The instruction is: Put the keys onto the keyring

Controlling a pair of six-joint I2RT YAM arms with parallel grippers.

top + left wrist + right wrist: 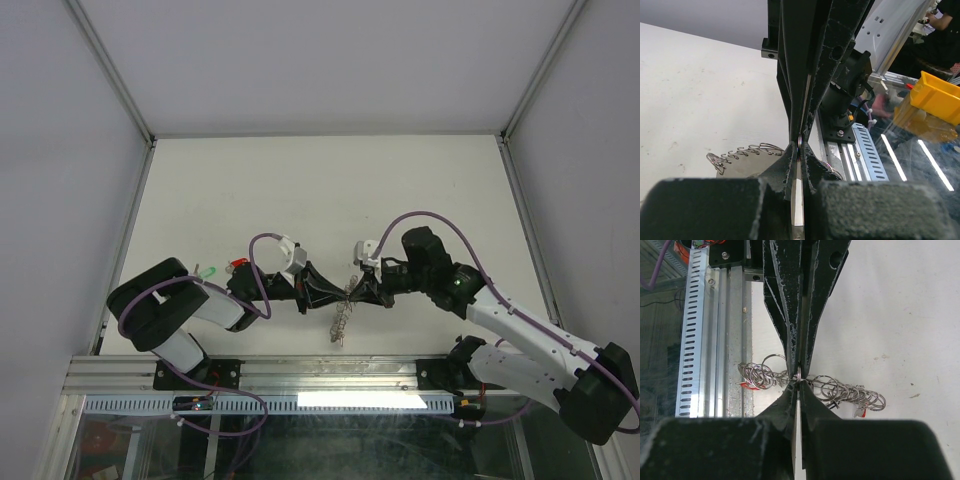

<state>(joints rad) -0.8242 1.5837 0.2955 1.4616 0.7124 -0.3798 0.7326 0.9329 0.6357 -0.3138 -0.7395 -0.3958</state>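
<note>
The keyring point(340, 322) is a bunch of small silvery wire loops trailing toward the table's near edge. Both grippers meet tip to tip above it. My left gripper point(337, 293) is shut on a thin ring held edge-on point(799, 142), and the keyring's looped fringe point(742, 151) shows to its left. My right gripper point(799, 378) is shut at that same ring point(799, 373), with loops point(855, 393) spreading to both sides. Two keys lie on the table by the left arm, one green-headed point(208, 270) and one red-headed point(238, 265). Small red pieces point(860, 413) sit among the loops.
An aluminium rail point(330, 372) runs along the table's near edge, just below the keyring. Its slotted strip point(694, 335) lies close beside the loops. White walls enclose the table on three sides. A yellow bin point(935, 97) stands off the table.
</note>
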